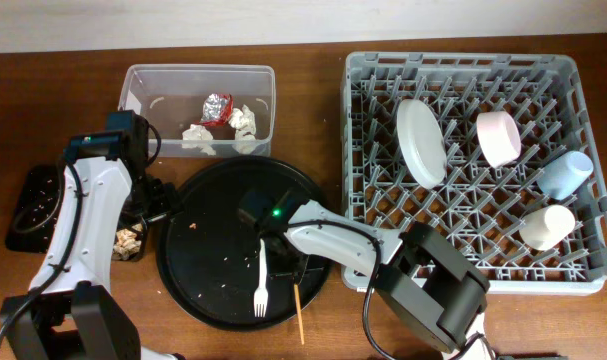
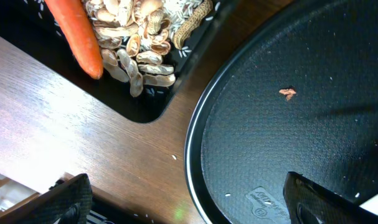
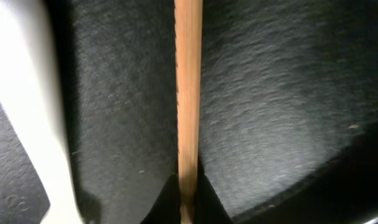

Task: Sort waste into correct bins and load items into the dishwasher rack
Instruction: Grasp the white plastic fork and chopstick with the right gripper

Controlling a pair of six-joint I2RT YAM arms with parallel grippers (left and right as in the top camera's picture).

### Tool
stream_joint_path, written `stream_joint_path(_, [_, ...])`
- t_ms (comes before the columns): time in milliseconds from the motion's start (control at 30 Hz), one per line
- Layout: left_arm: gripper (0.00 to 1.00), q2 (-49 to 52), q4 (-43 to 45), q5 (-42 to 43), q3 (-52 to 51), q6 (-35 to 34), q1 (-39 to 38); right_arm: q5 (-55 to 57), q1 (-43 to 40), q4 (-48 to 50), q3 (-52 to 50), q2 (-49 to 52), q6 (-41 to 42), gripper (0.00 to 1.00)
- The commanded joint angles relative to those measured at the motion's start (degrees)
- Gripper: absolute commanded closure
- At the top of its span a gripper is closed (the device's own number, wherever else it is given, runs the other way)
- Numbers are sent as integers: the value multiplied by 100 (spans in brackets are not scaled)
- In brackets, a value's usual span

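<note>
One thin wooden chopstick (image 3: 189, 93), pinched tight in the right pincer (image 3: 187, 194) over the grainy round black tray (image 3: 282, 112); left pincer (image 2: 185, 190) gapes empty.

You've got: rack (image 1: 463, 60) grey, grid-patterned; plate (image 1: 420, 142) white; bowl (image 1: 499, 138) pale pink; cup (image 1: 566, 175) light blue; other cup (image 1: 546, 226) cream; fork (image 1: 261, 280) white; chopstick (image 1: 299, 312) tan wood; carrot (image 2: 76, 34) orange; round tray (image 1: 208, 270) black

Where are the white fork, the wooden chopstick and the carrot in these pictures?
white fork (image 1: 261, 275): overhead view, on its handle.
wooden chopstick (image 3: 189, 87): right wrist view, middle of its shaft.
carrot (image 2: 76, 31): left wrist view, middle of its orange body.
</note>
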Motion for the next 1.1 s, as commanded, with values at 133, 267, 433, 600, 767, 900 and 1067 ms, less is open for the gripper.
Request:
stream_joint_path(133, [2, -11, 20, 109, -35, -81, 9, 1132, -1751, -920, 638, -2605, -1895, 96])
stream_joint_path(267, [2, -11, 9, 109, -35, -81, 9, 1130, -2638, -1021, 411, -2463, -1993, 96])
stream_joint_path(433, [2, -11, 11, 109, -35, -81, 9, 938, -2667, -669, 282, -1670, -1993, 96])
stream_joint_path(600, [2, -11, 37, 107, -35, -81, 9, 892, -2667, -481, 284, -1403, -2046, 51])
stream_joint_path(767, [2, -11, 57, 107, -35, -81, 9, 828, -2514, -739, 857, -2264, -2144, 38])
stream_joint_path(900, [2, -11, 98, 109, -35, -81, 9, 525, -1272, -629, 868, -2315, -1720, 38])
stream_joint_path(1067, [2, -11, 98, 107, -35, -81, 9, 428, 107, -610, 866, -1137, -129, 38])
